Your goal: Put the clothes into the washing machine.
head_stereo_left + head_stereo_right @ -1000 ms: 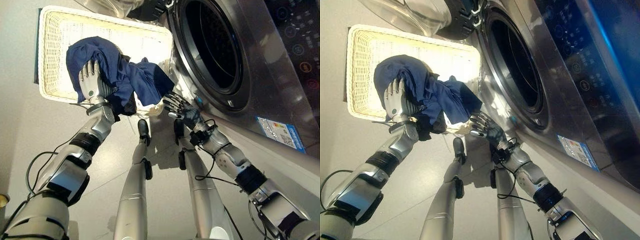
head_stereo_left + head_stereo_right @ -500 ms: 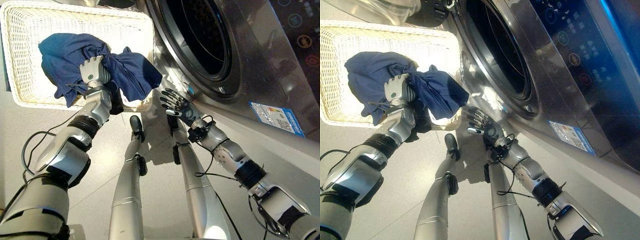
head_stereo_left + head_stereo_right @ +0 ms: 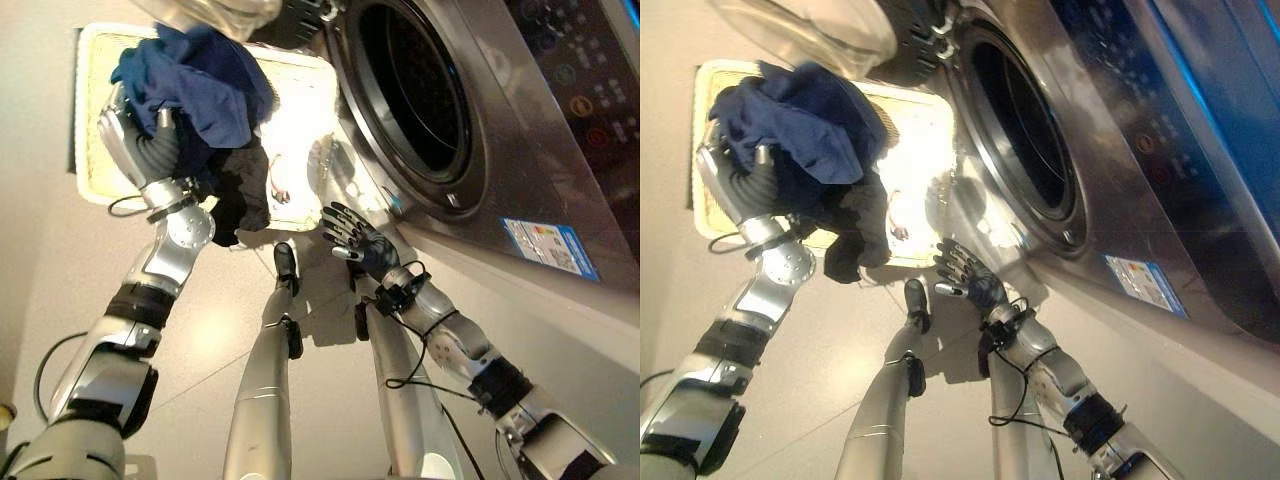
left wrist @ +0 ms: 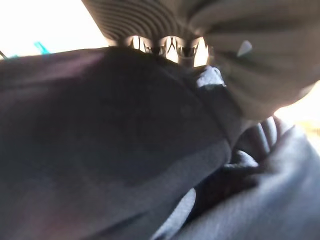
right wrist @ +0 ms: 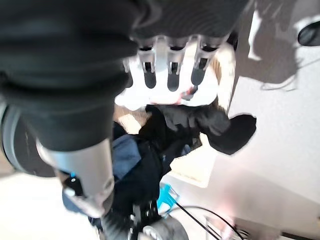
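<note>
Left hand [image 3: 135,150] clutching bundled navy clothes [image 3: 200,80], lifted above the white basket [image 3: 305,110], left of the washing machine's drum opening [image 3: 415,95]. Right hand [image 3: 352,235] spread wide, empty, near the door rim. Risk: dangling dark cloth [image 3: 240,200] snagging the basket or slipping free during transfer.

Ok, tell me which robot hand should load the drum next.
Left. The left robot hand already grips the dark blue bundle of clothes above the white wicker basket. The right robot hand hangs open and empty below the washing machine's round opening.
</note>
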You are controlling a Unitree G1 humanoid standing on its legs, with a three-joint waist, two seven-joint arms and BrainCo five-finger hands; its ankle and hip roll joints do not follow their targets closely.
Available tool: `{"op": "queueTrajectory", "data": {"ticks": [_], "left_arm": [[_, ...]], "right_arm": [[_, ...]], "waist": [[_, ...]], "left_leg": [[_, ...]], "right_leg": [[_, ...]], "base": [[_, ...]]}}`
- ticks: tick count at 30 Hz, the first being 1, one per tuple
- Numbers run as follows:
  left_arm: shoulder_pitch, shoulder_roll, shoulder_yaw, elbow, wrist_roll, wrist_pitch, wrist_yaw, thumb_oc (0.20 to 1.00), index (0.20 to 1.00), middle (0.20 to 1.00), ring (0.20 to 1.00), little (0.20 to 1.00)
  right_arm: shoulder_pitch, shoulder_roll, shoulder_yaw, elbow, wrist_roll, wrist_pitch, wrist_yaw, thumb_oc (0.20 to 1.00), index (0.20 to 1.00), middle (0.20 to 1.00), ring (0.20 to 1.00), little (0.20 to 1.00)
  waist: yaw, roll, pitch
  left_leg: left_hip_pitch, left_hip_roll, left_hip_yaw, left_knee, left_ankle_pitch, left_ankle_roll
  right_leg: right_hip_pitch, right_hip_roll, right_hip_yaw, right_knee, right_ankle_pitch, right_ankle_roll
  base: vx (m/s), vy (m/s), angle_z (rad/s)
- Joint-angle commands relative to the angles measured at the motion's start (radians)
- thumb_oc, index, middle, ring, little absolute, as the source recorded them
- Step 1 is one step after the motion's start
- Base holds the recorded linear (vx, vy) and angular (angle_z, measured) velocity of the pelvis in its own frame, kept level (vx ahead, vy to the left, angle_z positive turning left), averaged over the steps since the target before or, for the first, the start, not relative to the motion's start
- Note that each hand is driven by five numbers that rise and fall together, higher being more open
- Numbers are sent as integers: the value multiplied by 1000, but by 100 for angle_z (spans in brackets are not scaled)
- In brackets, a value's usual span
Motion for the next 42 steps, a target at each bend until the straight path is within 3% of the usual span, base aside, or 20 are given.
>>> {"op": "queueTrajectory", "data": {"ticks": [1,5,6,12,14,15,20,24,29,34,37,40,41,42], "left_arm": [[17,-27,70,-139,96,-124,-5,200,200,200,200,200],[39,-39,70,-218,77,-137,-134,200,200,200,200,200],[40,-28,51,-254,2,-144,-241,200,200,200,200,200],[66,-37,-10,-323,-261,-179,-612,200,200,200,200,200],[70,-39,-20,-328,-297,-181,-651,200,200,200,200,200],[67,-62,-55,-346,-392,-175,-782,200,200,200,200,200],[44,-93,-107,-352,-539,-151,-929,200,200,200,200,200],[15,-132,-169,-343,-719,-81,-1080,200,200,200,200,200],[3,-159,-207,-340,-786,-20,-1121,200,200,200,200,200],[-11,-161,-224,-317,-782,28,-1139,200,200,200,200,200],[-15,-152,-233,-308,-787,54,-1169,200,200,200,200,200],[-18,-142,-249,-304,-753,86,-1179,200,200,200,200,200],[-23,-131,-262,-292,-750,94,-1194,200,200,200,200,200],[-28,-129,-262,-289,-750,92,-1196,200,200,200,200,200]], "right_arm": [[37,24,-48,-107,-56,-14,12,1000,1000,1000,1000,1000],[43,25,-57,-111,-59,-22,18,1000,1000,1000,1000,1000],[33,27,-66,-122,-58,-9,16,1000,1000,1000,1000,1000],[13,18,-92,-143,-109,-40,28,1000,1000,1000,1000,1000],[13,17,-94,-144,-113,-45,27,1000,1000,1000,1000,1000],[-18,11,-100,-156,-143,-66,22,1000,1000,1000,1000,1000],[-70,3,-102,-178,-202,-108,-2,1000,1000,1000,1000,1000],[-133,-2,-103,-219,-283,-153,-74,1000,1000,1000,1000,1000],[-177,-15,-111,-280,-453,-220,-173,1000,1000,1000,1000,1000],[-212,-37,-110,-317,-446,-210,-163,1000,1000,1000,1000,1000],[-217,-51,-102,-320,-414,-184,-128,1000,1000,1000,1000,1000],[-217,-69,-83,-318,-314,-115,-36,1000,1000,1000,1000,1000],[-217,-84,-66,-315,-242,-53,28,1000,1000,1000,1000,1000],[-220,-86,-64,-313,-237,-51,33,1000,1000,1000,1000,1000]], "waist": [[16,53,-12],[28,55,-12],[34,57,-12],[47,69,-12],[49,71,-12],[53,77,-12],[55,83,-12],[51,87,-12],[45,89,-12],[43,88,-12],[43,89,-12],[43,87,-12],[43,86,-12],[43,85,-12]], "left_leg": [[66,-93,-7,68,-118,15],[99,-91,-15,38,-107,17],[123,-88,-21,12,-96,18],[168,-75,-29,-68,-52,17],[181,-74,-30,-77,-53,17],[184,-72,-32,-97,-35,18],[194,-70,-34,-119,-22,18],[207,-68,-31,-129,-22,18],[197,-71,-27,-126,-17,22],[191,-69,-22,-123,-17,23],[188,-68,-19,-122,-16,21],[189,-67,-19,-126,-13,21],[195,-66,-19,-129,-15,20],[188,-66,-18,-128,-11,20]], "right_leg": [[120,-14,-70,-263,138,73],[153,-14,-81,-273,135,72],[176,-13,-88,-281,135,75],[222,-18,-108,-305,143,84],[234,-19,-111,-305,137,85],[239,-21,-118,-310,145,87],[249,-24,-126,-316,149,90],[264,-27,-128,-326,151,94],[256,-28,-123,-334,163,95],[252,-30,-120,-336,165,95],[251,-33,-122,-337,167,97],[252,-34,-124,-339,169,98],[258,-34,-125,-337,163,100],[252,-34,-125,-338,168,99]], "base": [[-37,-65,17],[-34,-77,19],[-35,-78,6],[-24,-62,5],[-12,-42,4],[-26,-45,7],[-6,-20,6],[0,0,0],[0,0,0],[0,0,0],[0,0,0],[0,0,0],[0,0,0],[0,0,0]]}}
